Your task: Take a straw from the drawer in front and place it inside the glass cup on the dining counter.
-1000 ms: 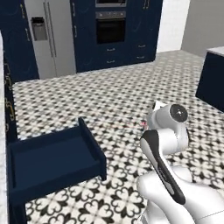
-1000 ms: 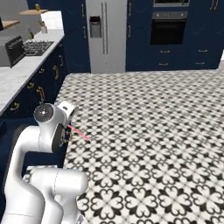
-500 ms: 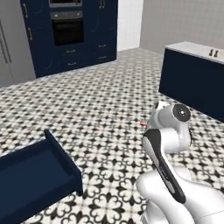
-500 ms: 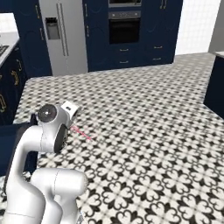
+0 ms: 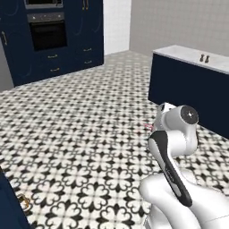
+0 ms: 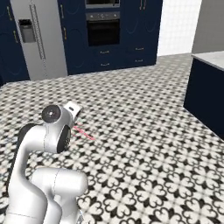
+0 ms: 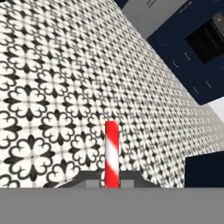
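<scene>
Since your gripper (image 7: pixel 112 183) pinches the straw (image 7: pixel 112 153) only at its base, fast swings could loosen it.

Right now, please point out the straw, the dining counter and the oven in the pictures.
straw (image 7: pixel 111 151), hand view, middle of its striped shaft.
dining counter (image 5: pixel 188 87), left base view, its navy front panel.
oven (image 6: pixel 103 31), right base view, its dark door glass.

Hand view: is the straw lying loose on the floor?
No, the straw stands between the shut tool's fingertips, raised above the patterned floor.
</scene>
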